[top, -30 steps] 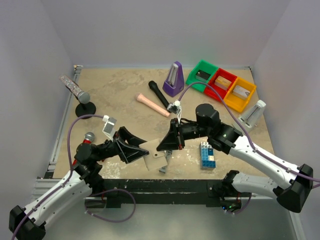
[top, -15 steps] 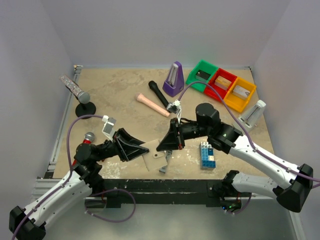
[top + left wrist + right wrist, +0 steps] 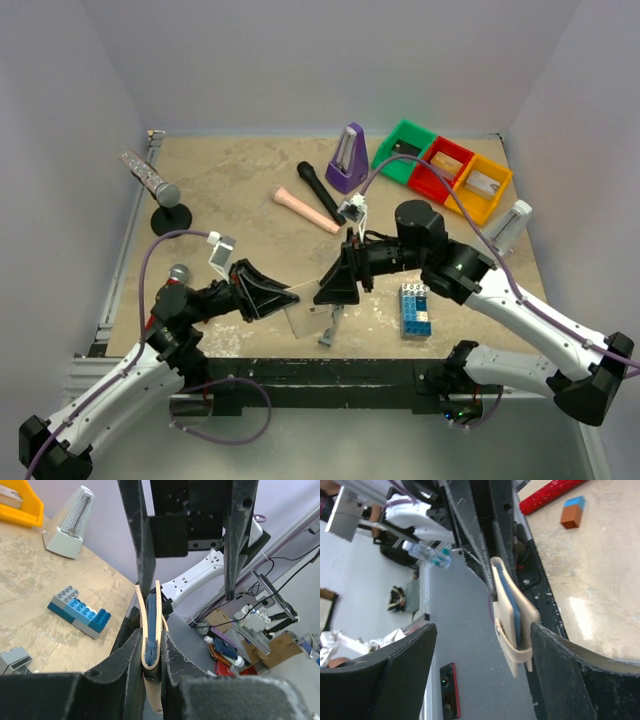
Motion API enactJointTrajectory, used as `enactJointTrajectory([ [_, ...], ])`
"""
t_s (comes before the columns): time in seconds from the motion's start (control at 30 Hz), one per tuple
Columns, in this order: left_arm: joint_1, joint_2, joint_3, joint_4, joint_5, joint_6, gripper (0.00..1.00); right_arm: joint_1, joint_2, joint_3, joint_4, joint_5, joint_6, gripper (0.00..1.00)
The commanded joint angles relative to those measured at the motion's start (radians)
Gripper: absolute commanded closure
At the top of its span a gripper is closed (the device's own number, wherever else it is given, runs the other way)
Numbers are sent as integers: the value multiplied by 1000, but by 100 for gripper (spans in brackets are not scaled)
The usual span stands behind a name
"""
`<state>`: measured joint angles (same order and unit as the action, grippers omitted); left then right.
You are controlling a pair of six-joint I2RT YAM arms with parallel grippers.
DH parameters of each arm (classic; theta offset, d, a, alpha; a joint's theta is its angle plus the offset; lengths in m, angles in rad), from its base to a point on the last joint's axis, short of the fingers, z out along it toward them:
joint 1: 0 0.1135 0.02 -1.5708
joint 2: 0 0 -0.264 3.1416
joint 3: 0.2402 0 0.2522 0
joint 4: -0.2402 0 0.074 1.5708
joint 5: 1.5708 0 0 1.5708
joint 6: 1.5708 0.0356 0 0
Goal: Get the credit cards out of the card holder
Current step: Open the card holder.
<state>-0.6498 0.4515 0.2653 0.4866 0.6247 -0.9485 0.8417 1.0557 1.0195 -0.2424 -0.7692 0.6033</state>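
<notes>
The card holder (image 3: pixel 150 630) hangs edge-on over the table's near edge, tan outside with blue between its two panels. My left gripper (image 3: pixel 150 652) is shut on its lower end, both fingers pressed against the panels. In the right wrist view the card holder (image 3: pixel 512 612) sits between the wide-apart fingers of my open right gripper (image 3: pixel 482 630), closer to the right finger and not touching it. From above, the left gripper (image 3: pixel 285 297) and right gripper (image 3: pixel 335 285) face each other across the pale holder (image 3: pixel 305 318). No credit cards show apart from the holder.
A blue-and-white brick stack (image 3: pixel 414 310) lies right of the grippers, and a small grey piece (image 3: pixel 328 335) sits by the front edge. Farther back are a purple metronome (image 3: pixel 347 158), green, red and yellow bins (image 3: pixel 440 170), a black microphone (image 3: pixel 315 187) and a pink handle (image 3: pixel 305 210).
My right gripper has opened and let go of the card holder. My left gripper's fingers have closed onto the holder.
</notes>
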Motion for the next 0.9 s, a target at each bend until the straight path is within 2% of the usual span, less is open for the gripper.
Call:
enactJointTrajectory([
  [0.0,-5,-39,86,-48,10,50,100,-15,-49,109,-182,151,-97,17],
  [0.07,-5,-45,107,-78,0,63,100,-15,-71,122,-234,207,-122,8],
  [0.2,-7,-40,161,-132,-22,79,100,-15,-109,52,-226,271,-93,1],
  [0.43,-5,-20,304,-339,-118,126,100,-15,-148,-90,20,182,48,1],
  [0.6,-5,9,413,-534,-175,175,100,-16,-120,-101,83,146,78,1],
  [0.87,-5,-10,388,-511,-180,149,100,-15,-62,-104,238,65,167,1],
])
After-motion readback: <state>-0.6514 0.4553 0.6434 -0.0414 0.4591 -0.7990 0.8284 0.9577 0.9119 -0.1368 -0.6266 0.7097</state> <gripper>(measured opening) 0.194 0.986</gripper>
